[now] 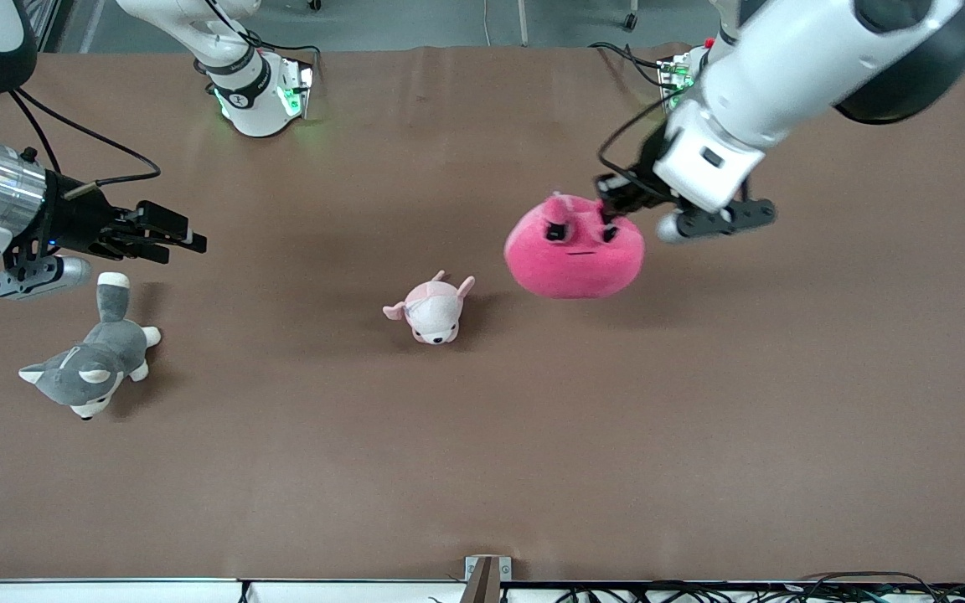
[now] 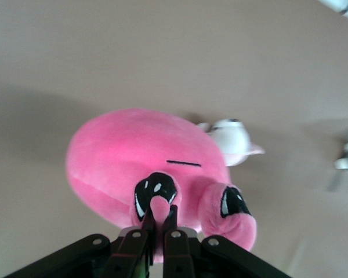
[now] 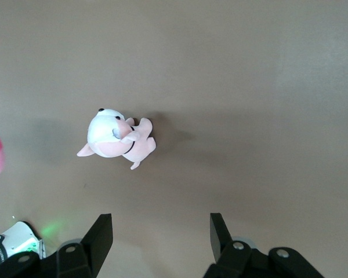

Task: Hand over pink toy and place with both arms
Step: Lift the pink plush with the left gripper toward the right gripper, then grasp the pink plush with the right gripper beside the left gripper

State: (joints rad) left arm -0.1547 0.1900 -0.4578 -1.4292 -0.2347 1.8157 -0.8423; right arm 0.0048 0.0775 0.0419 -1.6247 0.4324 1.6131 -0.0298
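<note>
My left gripper (image 1: 616, 203) pinches the pink toy (image 1: 575, 249) by its top, dangling it above the table (image 1: 700, 402) near the small pale pink plush (image 1: 434, 311), while my right gripper (image 1: 171, 237) hangs with fingers spread above the grey husky plush (image 1: 90, 364).

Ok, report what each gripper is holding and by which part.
The left gripper pinches the pink toy by plush at its eye, top edge. The right gripper is open, holding nothing.
</note>
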